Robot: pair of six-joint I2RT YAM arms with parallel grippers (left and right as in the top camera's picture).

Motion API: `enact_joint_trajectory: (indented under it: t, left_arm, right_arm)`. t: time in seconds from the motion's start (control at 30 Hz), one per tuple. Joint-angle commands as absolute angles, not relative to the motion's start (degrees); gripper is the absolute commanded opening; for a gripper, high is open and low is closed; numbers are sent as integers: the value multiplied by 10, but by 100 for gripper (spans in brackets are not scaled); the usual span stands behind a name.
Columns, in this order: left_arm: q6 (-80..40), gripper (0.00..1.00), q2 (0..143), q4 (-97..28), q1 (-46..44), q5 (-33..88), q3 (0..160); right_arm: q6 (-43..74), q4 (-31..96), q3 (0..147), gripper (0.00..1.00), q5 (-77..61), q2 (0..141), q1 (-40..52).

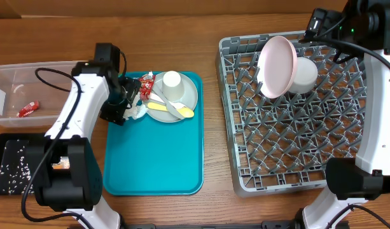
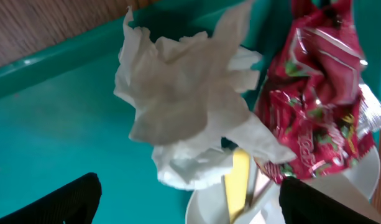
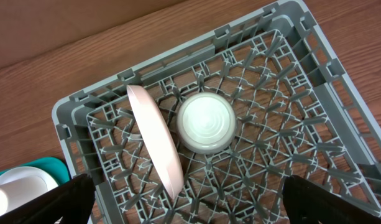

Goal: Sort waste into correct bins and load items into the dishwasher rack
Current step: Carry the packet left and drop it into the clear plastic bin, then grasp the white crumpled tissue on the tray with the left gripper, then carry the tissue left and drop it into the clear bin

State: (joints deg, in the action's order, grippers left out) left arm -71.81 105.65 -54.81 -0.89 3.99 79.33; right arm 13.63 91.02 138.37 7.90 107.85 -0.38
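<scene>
One crumpled white tissue (image 2: pixel 184 106) lies on the flat teal serving tray (image 2: pixel 53 137), its far edge touching the red shiny candy wrappers (image 2: pixel 314 106) and its near edge draped onto the light grey round plate (image 2: pixel 206 211). The left end effector (image 2: pixel 190 198) hangs over it with both fingers spread wide and nothing between them.

The main risk is a mixed grab. The tissue and wrappers overlap, so a closing pinch could take both and drop them together in the wrong bin. A descent aimed too near the plate could also catch the yellow plastic spoon (image 2: pixel 240 180) lying just under the tissue's edge, or tilt the plate and upset the white cup (image 1: pixel 172 83) standing on it. Tissue is light and springy, so a shallow pinch may slip off or tear away only a corner.

Further out, the clear rectangular plastic tub (image 1: pixel 55 63) and the black rectangular tray (image 1: pixel 4 143) sit left of the tray on the tabletop.

The right end effector (image 3: pixel 193 202) is spread and empty above the grey pegged dishwasher rack (image 3: pixel 78 124).
</scene>
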Motion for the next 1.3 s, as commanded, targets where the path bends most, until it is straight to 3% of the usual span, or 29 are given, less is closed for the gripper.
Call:
enact_joint_trajectory:
  t: [0.0, 0.3, 0.5, 0.63, 0.83, 0.87, 0.9, 1.27]
  left_arm:
    - [-782, 94, 1057, -518, -2, 30, 765]
    - [-789, 93, 1085, -454, 1, 15, 756]
    - [-788, 69, 1104, -452, 1, 15, 756]
    - [-783, 64, 1114, -459, 1, 26, 756]
    - [-727, 29, 1115, -459, 1, 44, 758]
    - [-710, 13, 1115, -463, 1, 49, 763]
    - [-699, 4, 1115, -471, 1, 55, 768]
    - [-652, 4, 1106, -699, -1, 44, 966]
  right_arm:
    - [135, 908, 1384, 100, 83, 1075, -5]
    - [135, 908, 1384, 100, 83, 1075, -5]
    - [135, 908, 1384, 100, 83, 1075, -5]
    - [135, 908, 1384, 100, 83, 1075, -5]
    - [135, 908, 1384, 100, 83, 1075, -5]
    - [135, 908, 1384, 100, 83, 1075, -5]
    - [135, 908, 1384, 100, 83, 1075, -5]
    - [135, 908, 1384, 100, 83, 1075, -5]
